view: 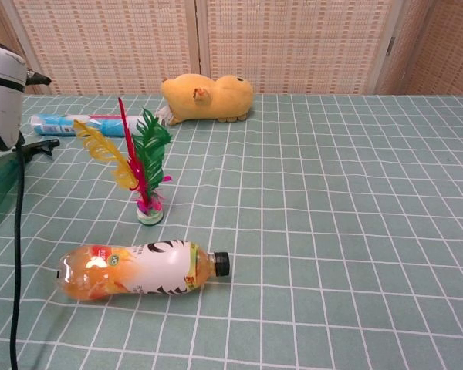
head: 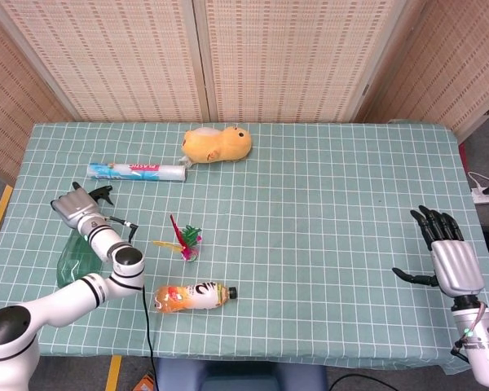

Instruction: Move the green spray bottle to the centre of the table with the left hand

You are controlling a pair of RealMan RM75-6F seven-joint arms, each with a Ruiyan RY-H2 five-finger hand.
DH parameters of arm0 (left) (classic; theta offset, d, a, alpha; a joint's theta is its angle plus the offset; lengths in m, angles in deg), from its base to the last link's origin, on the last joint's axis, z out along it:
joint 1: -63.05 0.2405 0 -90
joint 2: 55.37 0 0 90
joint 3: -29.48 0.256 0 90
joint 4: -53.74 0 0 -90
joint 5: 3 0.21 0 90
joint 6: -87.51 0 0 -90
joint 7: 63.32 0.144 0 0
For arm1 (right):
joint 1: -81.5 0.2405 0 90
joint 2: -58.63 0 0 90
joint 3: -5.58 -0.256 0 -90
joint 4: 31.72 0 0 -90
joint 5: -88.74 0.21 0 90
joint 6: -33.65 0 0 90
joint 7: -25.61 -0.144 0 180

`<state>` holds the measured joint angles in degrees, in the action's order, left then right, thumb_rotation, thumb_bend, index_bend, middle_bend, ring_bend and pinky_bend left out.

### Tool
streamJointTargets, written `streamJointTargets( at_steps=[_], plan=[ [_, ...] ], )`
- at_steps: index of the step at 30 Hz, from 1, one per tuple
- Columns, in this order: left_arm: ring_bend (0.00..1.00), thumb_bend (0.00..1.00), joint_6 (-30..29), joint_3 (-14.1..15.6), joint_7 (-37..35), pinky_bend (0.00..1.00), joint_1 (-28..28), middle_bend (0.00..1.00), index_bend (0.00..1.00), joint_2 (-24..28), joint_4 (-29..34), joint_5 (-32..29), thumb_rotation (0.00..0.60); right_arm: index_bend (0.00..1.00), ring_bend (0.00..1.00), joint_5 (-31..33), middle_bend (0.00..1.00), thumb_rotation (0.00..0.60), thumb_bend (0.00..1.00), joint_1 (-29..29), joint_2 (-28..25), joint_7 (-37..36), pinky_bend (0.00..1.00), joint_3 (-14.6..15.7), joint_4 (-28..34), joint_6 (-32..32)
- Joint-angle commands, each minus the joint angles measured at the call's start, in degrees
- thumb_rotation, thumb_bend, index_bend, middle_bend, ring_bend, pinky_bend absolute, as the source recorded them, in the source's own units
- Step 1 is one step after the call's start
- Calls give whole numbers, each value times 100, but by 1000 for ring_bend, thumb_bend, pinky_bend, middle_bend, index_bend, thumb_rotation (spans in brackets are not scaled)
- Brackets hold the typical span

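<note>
Not started really: bottle [head: 71, 259] lies at frame left, ungrasped. Left hand [head: 76, 208] above its nozzle; grip state can't tell. Lift + carry to centre remain.

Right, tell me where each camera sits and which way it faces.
Head view: high, looking down on the whole table; shows the left hand by the green spray bottle and the right hand.
Chest view: low at the near edge, looking across; only the left arm shows.
Both show the orange bottle, feather toy and plush toy.
</note>
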<state>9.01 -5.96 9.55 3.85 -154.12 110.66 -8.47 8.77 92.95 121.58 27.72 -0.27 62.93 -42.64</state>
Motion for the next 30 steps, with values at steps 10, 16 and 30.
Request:
streamJointTargets(
  at_steps=[10, 16, 30],
  plan=[
    [210, 239, 193, -250, 193, 206, -123, 239, 47, -217, -373, 110, 600, 28, 0, 17, 0, 600, 0, 7, -13, 39, 0, 15, 21, 39],
    [214, 239, 293, -474, 265, 200, -124, 249, 50, -412, -860, -72, 600, 29, 0, 0, 0, 600, 0, 13, -24, 9, 0, 23, 19, 55],
    [214, 239, 481, -1384, 186, 147, -488, 264, 36, -790, -2080, -298, 600, 34, 0, -73, 0, 600, 0, -8, -30, -50, 0, 44, -10, 7]
  ],
)
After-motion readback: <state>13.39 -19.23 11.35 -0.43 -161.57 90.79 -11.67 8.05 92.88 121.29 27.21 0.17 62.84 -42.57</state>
